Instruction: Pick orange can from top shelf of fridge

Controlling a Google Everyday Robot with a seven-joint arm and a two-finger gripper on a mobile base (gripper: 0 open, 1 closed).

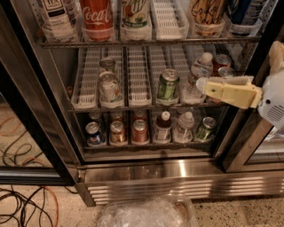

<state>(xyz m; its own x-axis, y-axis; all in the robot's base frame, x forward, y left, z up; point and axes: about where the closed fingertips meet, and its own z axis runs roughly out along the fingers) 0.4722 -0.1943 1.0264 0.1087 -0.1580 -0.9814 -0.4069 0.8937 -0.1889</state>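
Observation:
The orange can (207,10), orange-gold with black scrawled lettering, stands in a white lane tray at the right of the top shelf (151,42) of the open fridge (177,174); its top is cut off by the frame edge. My gripper (200,86), cream-coloured, reaches in from the right at the height of the middle rack. It is in front of a water bottle (198,75), below and to the right of the orange can, and holds nothing that I can see.
On the top shelf stand a red Coca-Cola can (96,15), other drinks and an empty lane tray (166,17). A green can (168,84) and silver cans stand on the middle rack, and several cans and bottles on the lowest. A clear plastic tub (146,213) and cables (22,208) lie on the floor.

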